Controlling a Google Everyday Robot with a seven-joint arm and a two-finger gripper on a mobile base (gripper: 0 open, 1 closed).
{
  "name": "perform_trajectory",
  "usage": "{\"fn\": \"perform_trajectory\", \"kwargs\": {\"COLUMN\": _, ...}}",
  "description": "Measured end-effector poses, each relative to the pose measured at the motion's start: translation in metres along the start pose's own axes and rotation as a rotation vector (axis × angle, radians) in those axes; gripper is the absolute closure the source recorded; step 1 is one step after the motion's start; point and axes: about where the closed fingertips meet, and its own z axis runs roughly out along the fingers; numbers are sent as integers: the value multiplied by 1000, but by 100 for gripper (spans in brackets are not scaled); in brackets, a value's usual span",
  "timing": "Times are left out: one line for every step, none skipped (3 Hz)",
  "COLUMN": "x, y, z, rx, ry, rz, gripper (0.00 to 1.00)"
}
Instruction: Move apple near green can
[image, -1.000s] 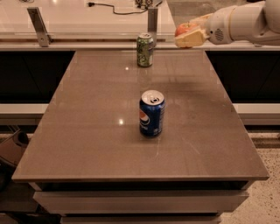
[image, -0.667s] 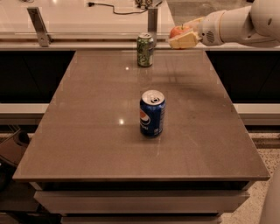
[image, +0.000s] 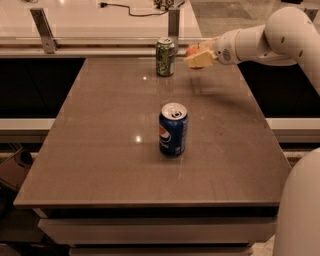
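Reaching in from 3 o'clock, the arm (image: 260, 42) carries the end effector (image: 196, 56) over the far edge of the surface (image: 100, 165), its fingers closed around the apple (image: 192, 49). The green can (image: 165, 56) stands upright at 9 o'clock from the apple, close by but apart, a clear gap showing between them. Any closing move would run straight toward 9 o'clock, and a short one, with the can's long axis vertical and easy to tip if brushed. A blue can (image: 173, 129) stands at mid-surface, toward 6 o'clock from the green one and well apart from the arm's line. Only the apple's upper red side shows; the pale fingers cover the rest, so its stem and underside cannot be made out. The fruit hangs above the surface and does not yet rest on it. By the look of it the apple is already near its mark, with lowering and release left to do.
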Motion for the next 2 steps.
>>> {"fn": "perform_trajectory", "kwargs": {"x": 22, "y": 6, "z": 16, "rx": -30, "ry": 22, "rz": 41, "gripper": 100}}
{"fn": "perform_trajectory", "kwargs": {"x": 39, "y": 14, "z": 28, "rx": -44, "ry": 31, "rz": 75, "gripper": 100}}
